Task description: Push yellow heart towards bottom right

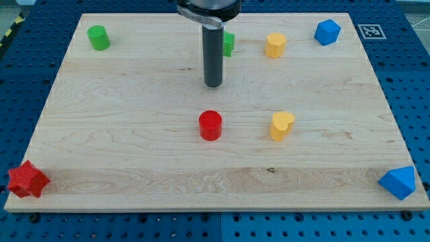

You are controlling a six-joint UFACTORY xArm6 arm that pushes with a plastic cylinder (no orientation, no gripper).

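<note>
The yellow heart lies on the wooden board, right of the middle. My tip is at the end of the dark rod, in the upper middle of the board. It stands up and to the left of the yellow heart, well apart from it. It is behind the red cylinder and touches no block.
A green cylinder is at top left. A green block is partly hidden behind the rod. A yellow block and a blue block are at top right. A red star is at bottom left, a blue block at bottom right.
</note>
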